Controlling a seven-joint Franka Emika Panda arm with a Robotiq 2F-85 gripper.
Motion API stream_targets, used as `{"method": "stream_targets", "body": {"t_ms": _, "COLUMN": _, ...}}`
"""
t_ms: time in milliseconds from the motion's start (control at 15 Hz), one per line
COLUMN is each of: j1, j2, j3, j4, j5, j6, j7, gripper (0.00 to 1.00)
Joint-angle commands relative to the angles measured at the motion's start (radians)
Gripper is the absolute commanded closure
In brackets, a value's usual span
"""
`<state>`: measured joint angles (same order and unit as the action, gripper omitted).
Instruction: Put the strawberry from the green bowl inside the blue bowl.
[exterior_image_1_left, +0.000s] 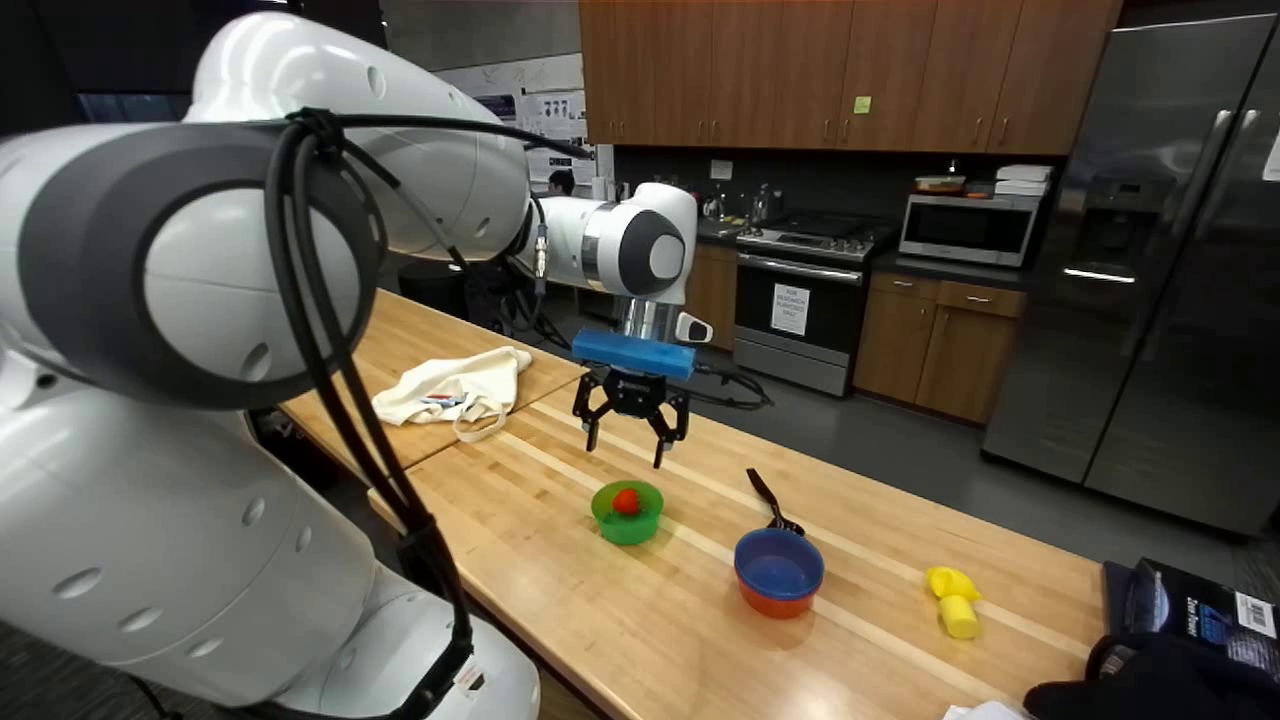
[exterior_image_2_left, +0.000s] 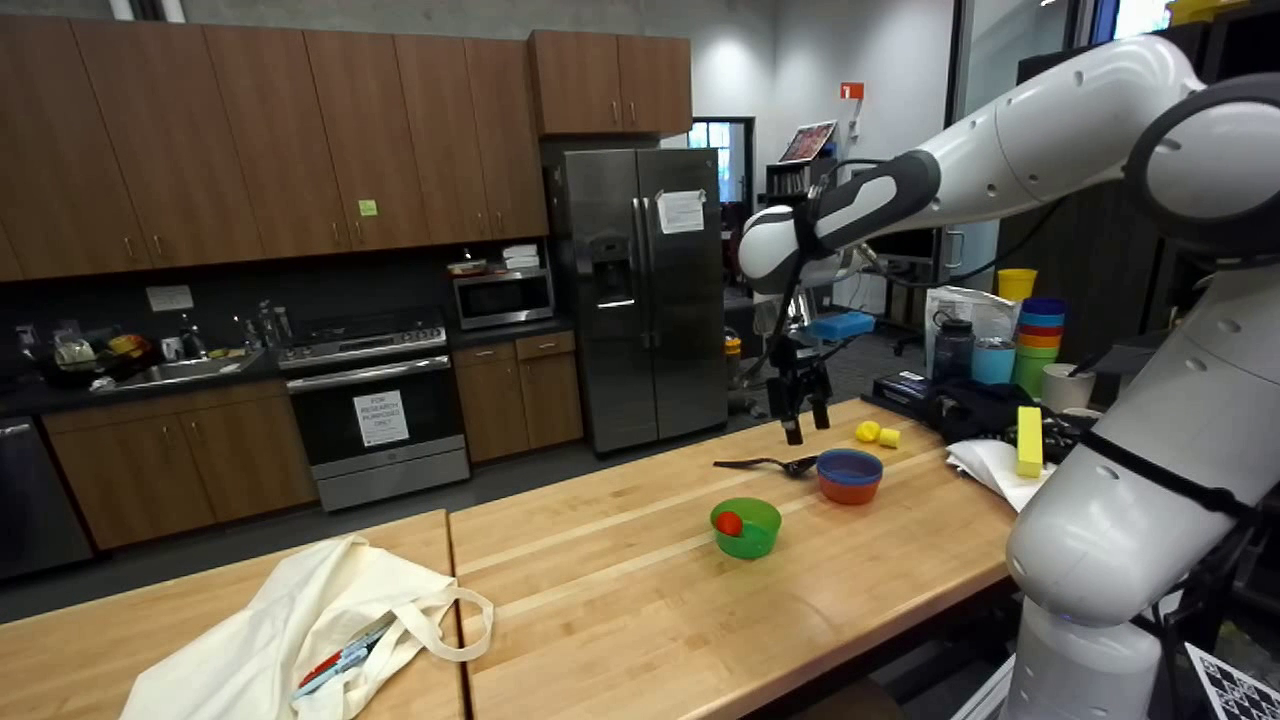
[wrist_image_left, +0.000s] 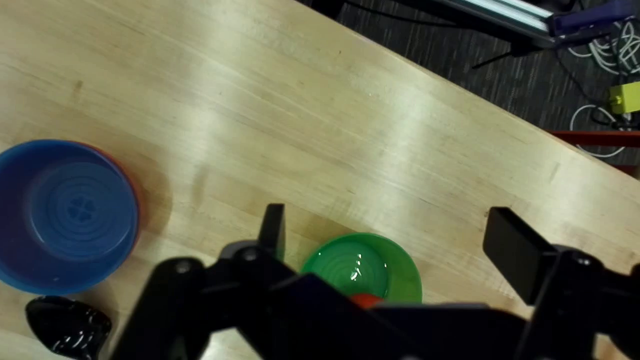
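Observation:
The strawberry (exterior_image_1_left: 626, 502) lies in the green bowl (exterior_image_1_left: 628, 533) on the table; both also show in an exterior view, strawberry (exterior_image_2_left: 729, 524) and bowl (exterior_image_2_left: 757, 546). The blue bowl (exterior_image_1_left: 779, 563) sits nested on a red-orange bowl and looks empty; it also shows at the left of the wrist view (wrist_image_left: 75, 210). My gripper (exterior_image_1_left: 624, 456) is open and empty, above the table and apart from the bowls. In the wrist view, the green bowl (wrist_image_left: 402, 265) shows between the spread fingers (wrist_image_left: 385, 225). The gripper body hides most of the strawberry (wrist_image_left: 365, 300) there.
A black spoon (exterior_image_1_left: 772, 505) lies beside the blue bowl. A yellow object (exterior_image_1_left: 957, 605) lies farther along the table. A cream tote bag (exterior_image_1_left: 465, 388) lies at the opposite end. A black box (exterior_image_1_left: 1195, 605) and dark cloth (exterior_image_1_left: 1150, 680) are at the table's end.

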<state>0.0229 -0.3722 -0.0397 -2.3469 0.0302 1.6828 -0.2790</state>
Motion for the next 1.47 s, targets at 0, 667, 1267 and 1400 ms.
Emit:
{"method": "stream_targets", "body": {"t_ms": 0, "j1": 0.012, "j2": -0.024, "j3": 0.013, "j4": -0.031, "j5": 0.019, "j6": 0.076, "j7": 0.030, "gripper": 0.00}}
{"method": "stream_targets", "body": {"t_ms": 667, "j1": 0.030, "j2": 0.001, "j3": 0.027, "j4": -0.061, "j5": 0.031, "j6": 0.195, "j7": 0.024, "gripper": 0.00}}
{"method": "stream_targets", "body": {"t_ms": 1267, "j1": 0.030, "j2": 0.002, "j3": 0.027, "j4": -0.061, "j5": 0.031, "j6": 0.194, "j7": 0.024, "gripper": 0.00}}
{"method": "stream_targets", "body": {"t_ms": 1400, "j1": 0.030, "j2": 0.002, "j3": 0.027, "j4": -0.061, "j5": 0.031, "j6": 0.194, "j7": 0.024, "gripper": 0.00}}
